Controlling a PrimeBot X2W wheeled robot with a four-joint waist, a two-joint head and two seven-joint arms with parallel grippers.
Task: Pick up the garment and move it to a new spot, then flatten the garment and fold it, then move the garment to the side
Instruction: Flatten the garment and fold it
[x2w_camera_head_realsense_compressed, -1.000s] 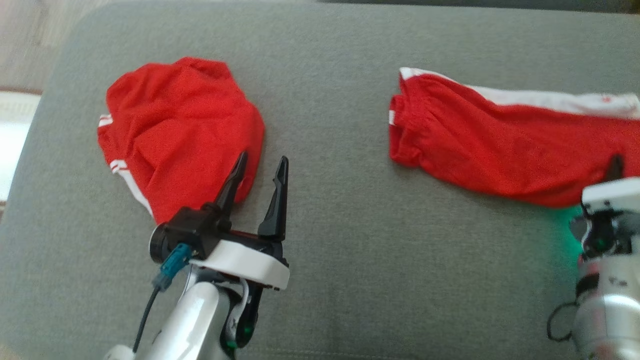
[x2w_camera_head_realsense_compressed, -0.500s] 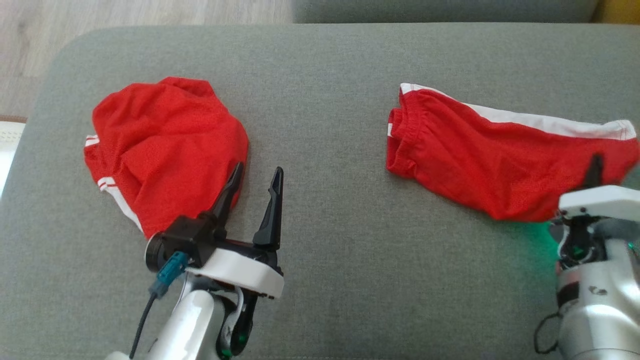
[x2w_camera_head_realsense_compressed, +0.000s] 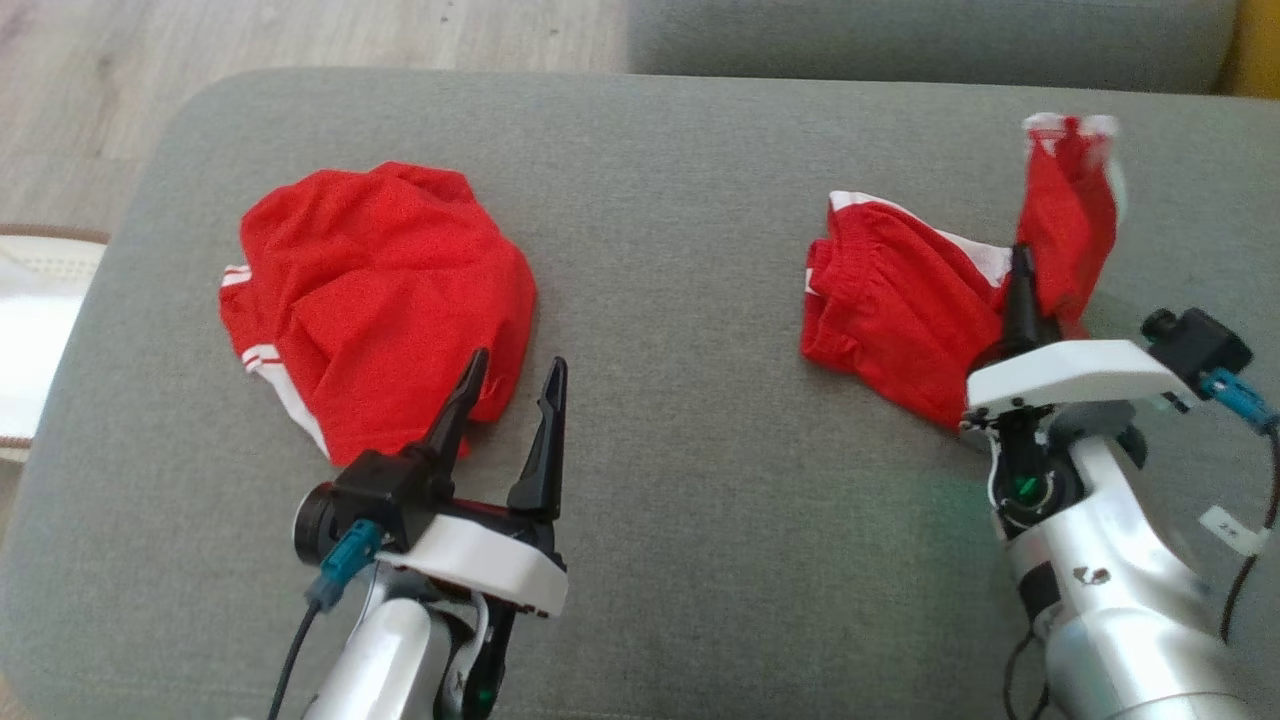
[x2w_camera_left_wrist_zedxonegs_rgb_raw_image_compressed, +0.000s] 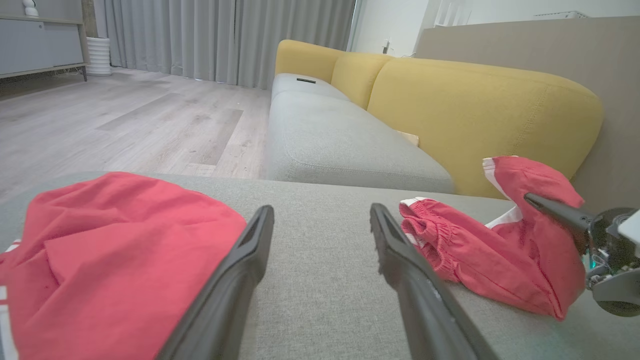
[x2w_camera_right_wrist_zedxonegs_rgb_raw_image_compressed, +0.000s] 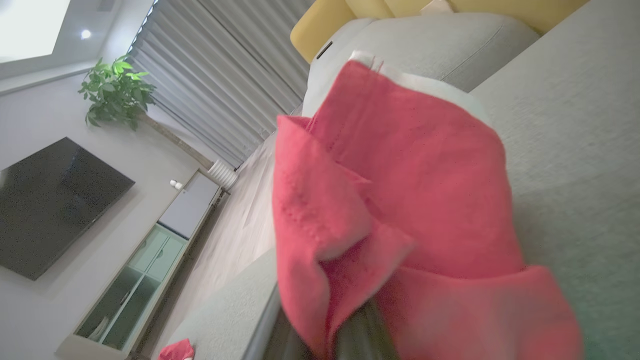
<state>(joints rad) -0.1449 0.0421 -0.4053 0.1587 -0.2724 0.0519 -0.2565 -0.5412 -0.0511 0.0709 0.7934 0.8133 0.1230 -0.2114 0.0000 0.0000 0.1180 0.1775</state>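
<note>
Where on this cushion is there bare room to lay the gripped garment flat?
Widest bare patch: middle of the grey cushion, between the crumpled garment and the gripped garment. The near strip between left gripper and right gripper is bare too. Crowded at both ends.

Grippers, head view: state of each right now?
Left gripper: open, empty, beside the crumpled red garment.
Right gripper: shut on the red shorts, one end raised off the cushion.
</note>
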